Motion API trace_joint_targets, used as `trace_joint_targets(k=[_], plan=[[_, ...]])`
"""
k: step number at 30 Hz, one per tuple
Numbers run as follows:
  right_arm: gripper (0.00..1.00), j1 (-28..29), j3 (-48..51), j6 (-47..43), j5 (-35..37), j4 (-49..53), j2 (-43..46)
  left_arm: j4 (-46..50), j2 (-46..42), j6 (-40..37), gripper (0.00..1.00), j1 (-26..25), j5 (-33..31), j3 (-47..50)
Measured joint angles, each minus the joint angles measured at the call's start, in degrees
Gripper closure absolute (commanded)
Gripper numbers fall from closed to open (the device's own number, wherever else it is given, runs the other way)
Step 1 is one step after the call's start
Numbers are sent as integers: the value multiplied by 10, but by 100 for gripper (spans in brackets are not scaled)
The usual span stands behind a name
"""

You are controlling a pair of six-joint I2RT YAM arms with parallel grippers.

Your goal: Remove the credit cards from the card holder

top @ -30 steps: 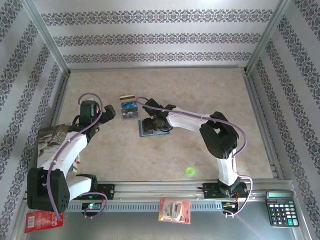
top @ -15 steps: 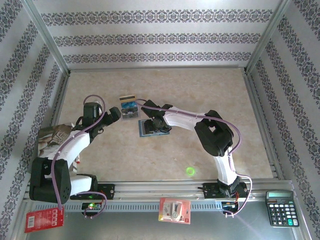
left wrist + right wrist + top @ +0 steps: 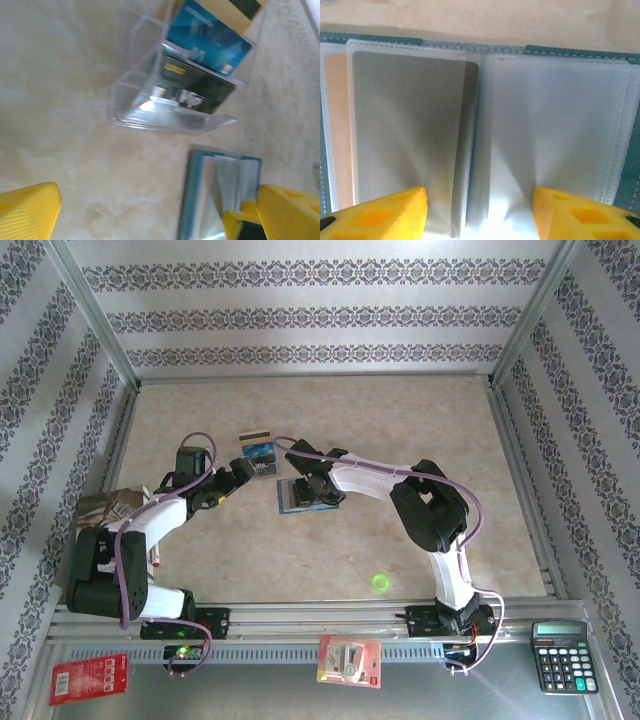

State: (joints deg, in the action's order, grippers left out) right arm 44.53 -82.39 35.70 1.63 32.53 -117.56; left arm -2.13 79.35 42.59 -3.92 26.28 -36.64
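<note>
Landmark: the card holder [image 3: 300, 496] lies open on the desk [image 3: 420, 420]. We take all places from it.
Right jaws: directly over the holder, tips down on its clear sleeves [image 3: 555, 130]. They are narrower than a second ago, roughly half open, with nothing pinched that we can see.
Left jaws: spread wide and empty. They have swung in and now sit just left of the holder.
Holder position: much the same spot as a second ago.
Credit cards inside: silvery card [image 3: 410, 135] in the left sleeve, tan card [image 3: 334, 125] at the holder's far left edge. The right sleeve looks empty.
Credit cards outside: blue-printed card [image 3: 207, 42], dark card [image 3: 197, 92] and tan-gold card [image 3: 235, 11] stand in a clear stand [image 3: 130, 100] just beyond the holder.
Meaning: we judge the right jaws are closing for a grip at the sleeves. The task looks partly done, with at least two cards left.
</note>
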Motion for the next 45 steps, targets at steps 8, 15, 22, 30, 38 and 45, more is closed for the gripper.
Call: trace_joint_targets(k=[8, 15, 22, 30, 38, 45], plan=[[47, -8, 18, 6, -13, -20, 10, -14, 39, 41, 36, -77, 38, -17], [55, -9, 33, 6, -17, -36, 18, -14, 131, 45, 58, -128, 53, -90], [57, -14, 47, 11, -24, -50, 25, -13, 176, 47, 67, -146, 53, -118], [61, -17, 62, 15, -30, -68, 33, 15, 219, 48, 74, -154, 39, -141], [67, -21, 65, 14, -33, -71, 34, 19, 223, 48, 74, -155, 32, -146], [68, -21, 66, 15, -32, -72, 34, 22, 229, 47, 75, -155, 37, -154]])
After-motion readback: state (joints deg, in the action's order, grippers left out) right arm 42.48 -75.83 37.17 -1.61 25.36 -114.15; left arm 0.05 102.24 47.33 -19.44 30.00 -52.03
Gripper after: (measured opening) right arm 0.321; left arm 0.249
